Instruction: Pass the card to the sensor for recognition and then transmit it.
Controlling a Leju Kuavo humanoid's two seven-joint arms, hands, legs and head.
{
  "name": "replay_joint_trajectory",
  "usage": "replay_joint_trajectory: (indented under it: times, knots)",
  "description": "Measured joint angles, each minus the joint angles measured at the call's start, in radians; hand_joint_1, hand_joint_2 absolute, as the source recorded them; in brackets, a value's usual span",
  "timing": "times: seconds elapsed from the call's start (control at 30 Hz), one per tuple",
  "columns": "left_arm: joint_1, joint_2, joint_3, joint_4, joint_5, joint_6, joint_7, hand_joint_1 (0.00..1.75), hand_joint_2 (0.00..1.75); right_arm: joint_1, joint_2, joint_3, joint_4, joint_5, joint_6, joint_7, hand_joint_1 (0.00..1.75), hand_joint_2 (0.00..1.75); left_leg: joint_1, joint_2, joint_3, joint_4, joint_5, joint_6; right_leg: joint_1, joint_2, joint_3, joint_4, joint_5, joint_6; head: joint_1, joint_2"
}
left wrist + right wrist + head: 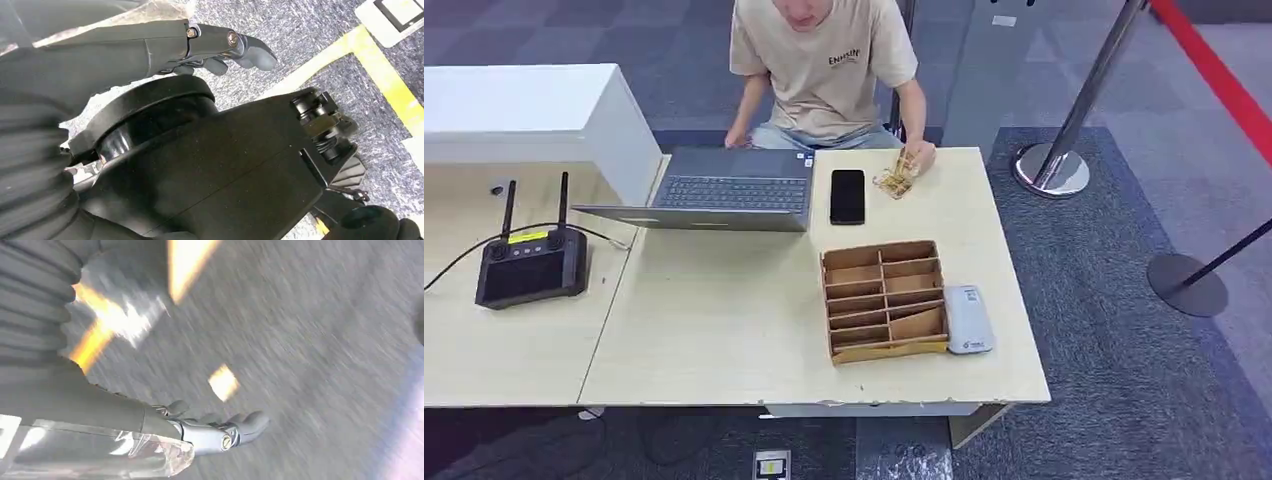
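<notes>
A white card sensor (pixel 967 319) lies flat near the table's right edge, touching the right side of a brown cardboard slot box (pixel 884 298). At the far edge a person's hand (pixel 918 154) rests on a small pile of yellowish cards (pixel 893 181). My left hand (pixel 220 47) hangs over the grey carpet with its fingers stretched out and nothing in them. My right hand (pixel 220 429) is also over the carpet, fingers extended and holding nothing; the right wrist view is smeared by motion.
A person in a beige shirt (pixel 824 60) sits behind the table. An open laptop (pixel 724 190) and a black phone (pixel 847 196) lie at the far side. A black controller with antennas (pixel 531 264) is on the left. Stanchion bases (pixel 1051 168) stand on the right.
</notes>
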Motion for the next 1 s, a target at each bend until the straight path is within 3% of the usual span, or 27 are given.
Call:
replay_joint_trajectory:
  times: [0.1,0.27,0.37,0.43,0.63,0.73,0.87,1.0]
  knots:
    - [-0.002,0.0,0.002,0.0,-0.005,-0.001,0.009,0.0,1.75,0.103,0.046,-0.073,-0.304,0.209,-0.105,0.01,0.0,0.0,0.0,0.0,0.0,0.0,0.0,0.0,0.001,0.0,0.0,0.0,0.0,0.0,-0.001,0.0]
    - [-0.001,0.0,0.002,0.0,-0.009,0.006,0.011,0.0,1.75,0.209,0.112,-0.111,-0.859,0.479,-0.147,0.133,0.0,0.0,0.001,0.0,0.002,0.0,0.001,0.0,0.001,0.0,0.0,0.001,0.0,0.0,-0.002,0.0]
    - [0.0,0.0,0.002,0.0,-0.014,0.014,0.005,0.0,1.75,0.233,0.131,-0.112,-1.09,0.703,-0.163,0.156,0.0,0.0,0.001,0.001,0.002,0.0,0.001,0.0,0.001,0.0,0.0,0.001,0.0,0.0,0.0,0.0]
    - [0.004,0.0,0.002,0.0,-0.02,0.02,-0.006,0.0,1.75,0.233,0.148,-0.112,-1.232,0.881,-0.164,0.206,0.0,0.0,0.001,0.002,0.003,0.0,0.002,-0.001,0.001,0.001,0.0,0.001,0.0,-0.001,-0.001,0.0]
    - [0.008,0.0,0.002,0.0,-0.026,0.031,-0.029,0.0,1.75,0.237,0.174,-0.107,-1.535,1.051,-0.166,0.28,0.0,0.0,0.0,0.003,0.002,0.0,0.001,0.0,0.0,0.002,0.0,0.002,0.0,-0.001,-0.001,0.0]
    - [0.01,0.0,0.002,0.0,-0.03,0.04,-0.039,0.0,1.75,0.197,0.126,-0.045,-1.663,1.255,-0.163,0.432,0.0,0.0,0.0,0.003,0.001,0.0,0.001,0.0,0.0,0.002,-0.001,0.002,0.0,-0.001,0.0,0.0]
    - [0.011,0.0,0.001,0.0,-0.048,0.04,-0.039,0.0,1.75,0.093,0.075,0.062,-1.769,1.385,-0.163,0.519,0.0,0.0,0.0,0.002,0.002,0.0,0.002,0.0,0.0,0.002,0.0,0.001,0.001,0.001,0.0,0.0]
    - [0.01,0.0,-0.004,0.0,-0.068,0.035,-0.039,0.0,1.75,-0.06,-0.005,0.192,-1.802,1.492,-0.137,0.669,0.0,0.0,0.0,0.004,0.002,0.0,0.002,0.0,0.0,0.003,0.0,0.002,0.003,0.0,0.0,0.0]
